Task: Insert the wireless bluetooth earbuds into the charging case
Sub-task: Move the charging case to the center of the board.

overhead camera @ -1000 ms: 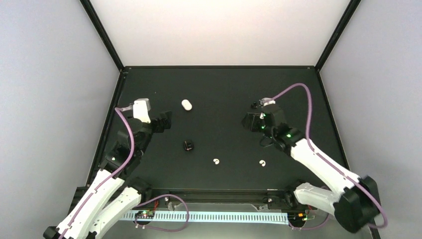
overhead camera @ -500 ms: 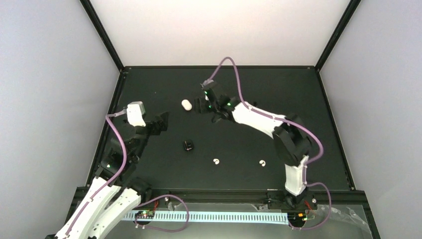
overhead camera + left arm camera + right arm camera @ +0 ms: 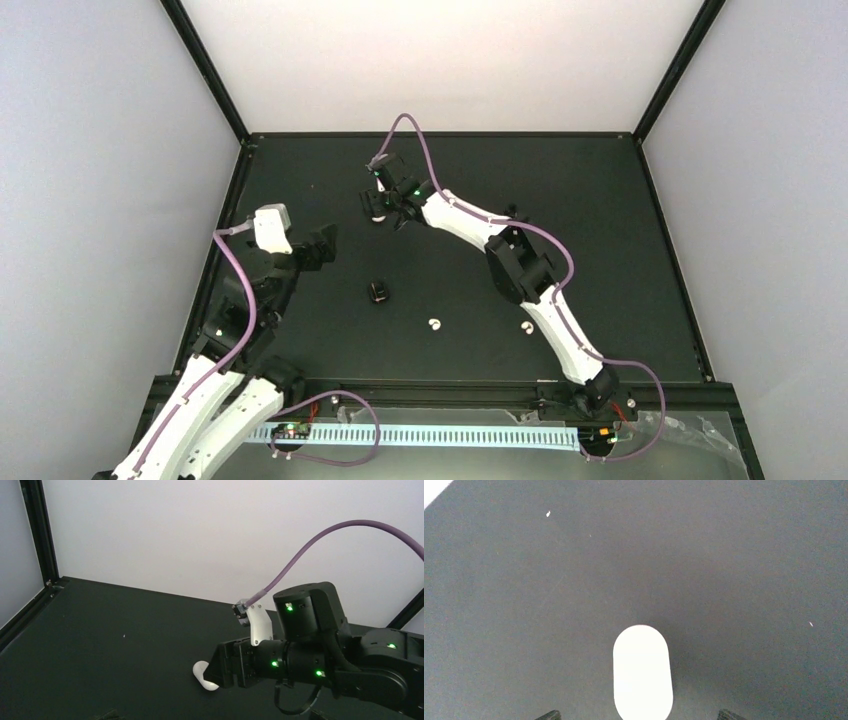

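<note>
**Q:** Where is the charging case [image 3: 642,672]?
**A:** It lies flat on the dark surface [image 3: 600,220], towards the far side, left of centre, lengthwise between the fingertips [image 3: 550,715] of the right claw [image 3: 378,206].
**Q:** Is it grasped?
**A:** No. The claw is spread, with both tips clear of the shell.
**Q:** And beyond it?
**A:** A small black object [image 3: 379,291] sits nearer the front. The left earbud [image 3: 434,324] and right earbud [image 3: 527,327] lie near the front edge, apart from each other. The left claw [image 3: 326,245] hangs at the left, released and empty.
</note>
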Controlling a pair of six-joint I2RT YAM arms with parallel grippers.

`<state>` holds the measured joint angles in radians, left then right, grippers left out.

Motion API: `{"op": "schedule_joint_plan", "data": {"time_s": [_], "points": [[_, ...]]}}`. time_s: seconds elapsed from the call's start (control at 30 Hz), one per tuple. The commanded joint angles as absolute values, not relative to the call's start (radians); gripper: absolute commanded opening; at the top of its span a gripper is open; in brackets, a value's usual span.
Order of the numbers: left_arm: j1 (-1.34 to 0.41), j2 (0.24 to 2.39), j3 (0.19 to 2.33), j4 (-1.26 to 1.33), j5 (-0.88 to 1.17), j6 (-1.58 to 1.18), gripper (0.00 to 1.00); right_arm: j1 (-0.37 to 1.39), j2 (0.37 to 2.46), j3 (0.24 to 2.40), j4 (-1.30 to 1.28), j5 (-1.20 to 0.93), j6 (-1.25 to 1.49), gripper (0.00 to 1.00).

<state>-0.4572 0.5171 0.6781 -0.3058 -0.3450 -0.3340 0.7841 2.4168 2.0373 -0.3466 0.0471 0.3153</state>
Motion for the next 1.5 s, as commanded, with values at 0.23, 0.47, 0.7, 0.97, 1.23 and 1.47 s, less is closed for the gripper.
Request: {"op": "schedule_joint_plan", "data": {"time_s": [0.23,0.47,0.7,0.97,1.23,1.47], "points": [[-0.440,0.526,0.674,-0.304,-0.364,-0.336,0.99,0.787,2.581,2.298,-0.478,0.065,0.310,0.80],[-0.437,0.524,0.672,-0.301,-0.354,-0.340,0.99,0.788,2.627,2.350,-0.515,0.046,0.329,0.74],[-0.437,0.516,0.670,-0.300,-0.350,-0.341,0.99,0.787,2.643,2.363,-0.539,0.049,0.331,0.66],[-0.437,0.513,0.669,-0.298,-0.348,-0.341,0.99,0.796,2.657,2.371,-0.537,0.026,0.318,0.61],[-0.437,0.513,0.667,-0.298,-0.346,-0.340,0.99,0.799,2.677,2.391,-0.548,0.025,0.316,0.51],[-0.437,0.513,0.667,-0.299,-0.347,-0.341,0.99,0.799,2.638,2.352,-0.551,0.058,0.316,0.39]]}}
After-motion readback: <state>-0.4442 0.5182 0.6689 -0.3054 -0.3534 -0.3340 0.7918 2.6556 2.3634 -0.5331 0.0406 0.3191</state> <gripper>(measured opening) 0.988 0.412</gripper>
